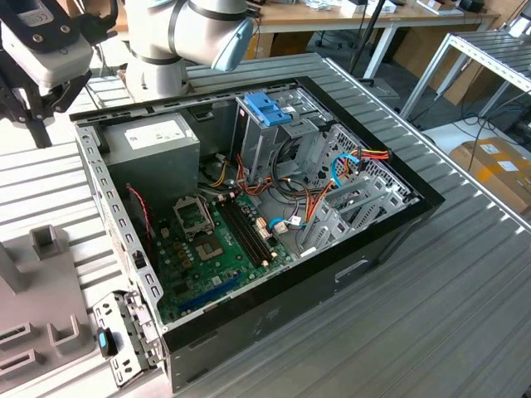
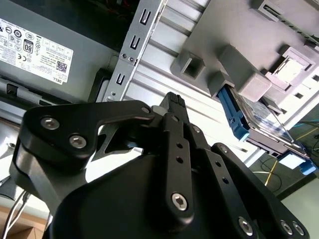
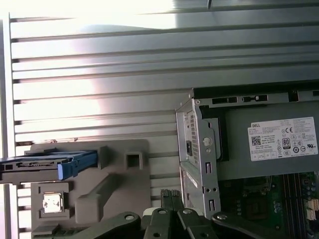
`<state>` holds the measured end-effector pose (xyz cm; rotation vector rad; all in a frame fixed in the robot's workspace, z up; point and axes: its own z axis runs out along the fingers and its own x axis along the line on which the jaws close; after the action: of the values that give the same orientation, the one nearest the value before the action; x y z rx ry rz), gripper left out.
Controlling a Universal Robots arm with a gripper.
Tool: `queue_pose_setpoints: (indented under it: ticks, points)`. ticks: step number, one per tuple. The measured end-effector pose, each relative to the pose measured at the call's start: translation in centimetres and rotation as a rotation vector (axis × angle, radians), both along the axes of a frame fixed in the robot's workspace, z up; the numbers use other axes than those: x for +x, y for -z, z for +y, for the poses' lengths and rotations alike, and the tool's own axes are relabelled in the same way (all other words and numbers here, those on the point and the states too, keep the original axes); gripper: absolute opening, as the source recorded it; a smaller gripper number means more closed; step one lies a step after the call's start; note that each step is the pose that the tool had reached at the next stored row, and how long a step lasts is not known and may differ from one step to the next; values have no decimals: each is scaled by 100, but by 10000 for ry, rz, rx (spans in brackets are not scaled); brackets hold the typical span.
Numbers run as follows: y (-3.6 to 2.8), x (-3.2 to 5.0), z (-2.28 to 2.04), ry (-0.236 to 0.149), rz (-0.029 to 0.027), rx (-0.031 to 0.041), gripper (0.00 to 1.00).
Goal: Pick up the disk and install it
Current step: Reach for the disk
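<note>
While the disk (image 3: 47,162) sits on edge in a slot of the grey holder (image 3: 124,199), blue side rail showing, nothing of the task is done: not yet picked up, not yet installed. The holder lies on the ribbed table (image 1: 465,315) outside the open computer case (image 1: 332,282), on the exterior view's left. Inside the case, the drive cage (image 1: 274,141) at the far side carries a bare blue bracket (image 1: 267,108); no metal drive body is seen there. The power supply (image 1: 153,141) sits in the far left corner and the motherboard (image 1: 207,249) lies flat below it. The gripper (image 3: 169,194) is narrow: in both wrist views its ribbed fingertips (image 2: 172,99) sit together with nothing between them. It hangs above the table in the strip between the holder and the case's power supply corner, apart from the disk and touching nothing that I can see. The arm (image 1: 191,33) rises at the far side of the case and reaches out toward the exterior view's left, wrist turned so the fingers point roughly down at the table. All of the work is left: the grasp, the carry and the seating in the cage.
</note>
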<state>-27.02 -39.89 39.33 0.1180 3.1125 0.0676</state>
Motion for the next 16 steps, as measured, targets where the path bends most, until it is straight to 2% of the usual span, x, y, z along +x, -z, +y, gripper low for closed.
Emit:
queue_pose_setpoints:
  ticks: [16]
  points:
    - [0, -203, 0, 0, 0, 0, 11]
